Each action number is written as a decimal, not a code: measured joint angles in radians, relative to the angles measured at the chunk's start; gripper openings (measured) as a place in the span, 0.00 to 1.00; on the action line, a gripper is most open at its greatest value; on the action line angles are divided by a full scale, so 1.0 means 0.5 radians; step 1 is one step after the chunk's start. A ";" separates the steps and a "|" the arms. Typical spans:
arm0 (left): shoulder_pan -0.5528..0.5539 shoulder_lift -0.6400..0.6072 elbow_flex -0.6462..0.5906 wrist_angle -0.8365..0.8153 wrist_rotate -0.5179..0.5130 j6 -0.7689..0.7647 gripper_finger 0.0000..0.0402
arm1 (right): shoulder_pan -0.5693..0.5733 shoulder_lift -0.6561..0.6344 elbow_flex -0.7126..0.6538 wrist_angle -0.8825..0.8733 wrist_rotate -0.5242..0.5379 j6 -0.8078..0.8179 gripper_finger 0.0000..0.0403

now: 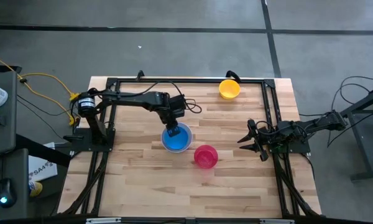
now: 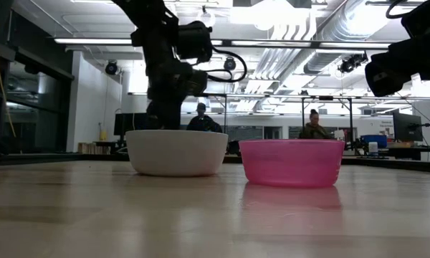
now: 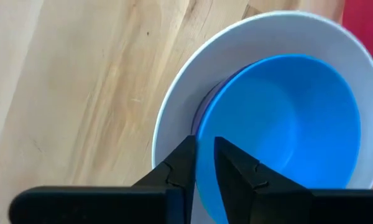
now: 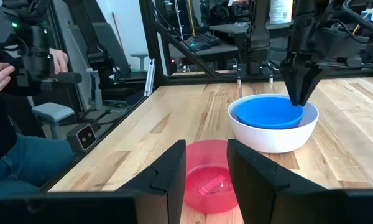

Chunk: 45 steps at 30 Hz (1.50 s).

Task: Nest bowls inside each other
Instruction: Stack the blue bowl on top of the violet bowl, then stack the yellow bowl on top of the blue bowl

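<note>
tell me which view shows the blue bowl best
The right wrist view: the blue bowl shows whole, seated in the white bowl, with the left claw at its rim. The left wrist view crops it close. The high view shows it small, partly under the arm. The low view hides it behind the white bowl's wall.

Pale wooden table (image 1: 236, 186) of jointed planks, visible grain, matt with a faint sheen. Smooth glossy plastic on blue bowl (image 3: 286, 124), straddled at its rim by the matt black left fingers (image 3: 180, 165). White bowl (image 2: 176, 152): smooth, satin plastic. Translucent pinkish-red plastic bowl (image 2: 292, 162). Yellow-orange bowl (image 1: 229, 88): plain plastic look.
</note>
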 joint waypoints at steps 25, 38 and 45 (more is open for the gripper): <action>0.014 -0.167 0.302 -0.274 -0.207 0.011 0.14 | 0.000 0.000 0.000 0.000 0.001 0.000 0.27; 0.013 -0.285 0.298 -0.341 -0.232 0.005 0.14 | 0.000 0.000 0.000 0.001 0.001 0.000 0.27; 0.013 -0.287 0.299 -0.338 -0.224 0.000 0.14 | 0.000 0.000 0.000 0.001 0.001 0.000 0.27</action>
